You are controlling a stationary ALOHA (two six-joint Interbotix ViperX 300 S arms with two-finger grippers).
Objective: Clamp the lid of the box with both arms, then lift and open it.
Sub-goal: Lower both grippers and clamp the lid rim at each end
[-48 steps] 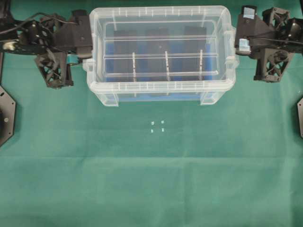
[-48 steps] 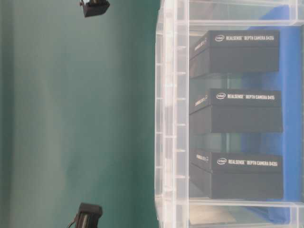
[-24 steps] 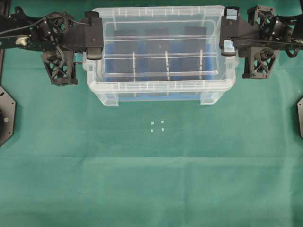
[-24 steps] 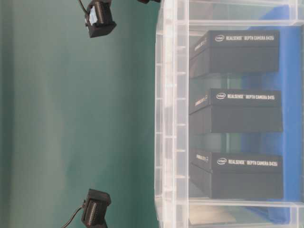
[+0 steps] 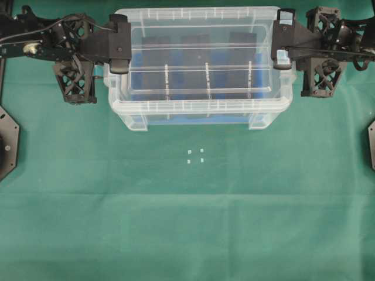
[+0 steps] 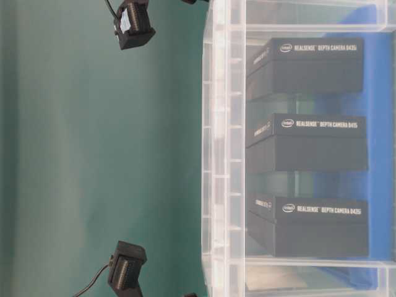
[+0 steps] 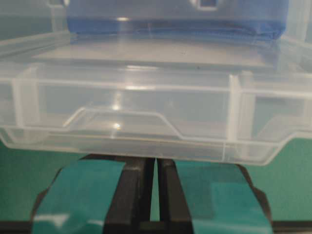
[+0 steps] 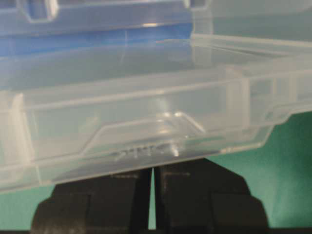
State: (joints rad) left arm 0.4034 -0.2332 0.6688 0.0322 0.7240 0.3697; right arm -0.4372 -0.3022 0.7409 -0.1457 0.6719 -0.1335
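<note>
Small white marks [image 5: 194, 156] lay nearest on the green cloth [image 5: 187, 222]. Farther back stood the box [image 5: 199, 111], lid [image 5: 199, 64] on (three black blocks inside). The left gripper [image 5: 119, 50] and right gripper [image 5: 283, 41] met its ends; whether either was clenched I couldn't tell.

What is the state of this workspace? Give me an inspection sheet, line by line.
Surface: green cloth, lightly creased.
Job's things: lid sits on the box; three black blocks stand inside on a blue bottom.
Clutter: four small white marks in front of the box.
Grippers: left gripper and right gripper at opposite lid ends, jaws shut, tips hidden under the lid's rim.
Cables: black cable along the left arm.
Surroundings: black plates at the table edges.
</note>
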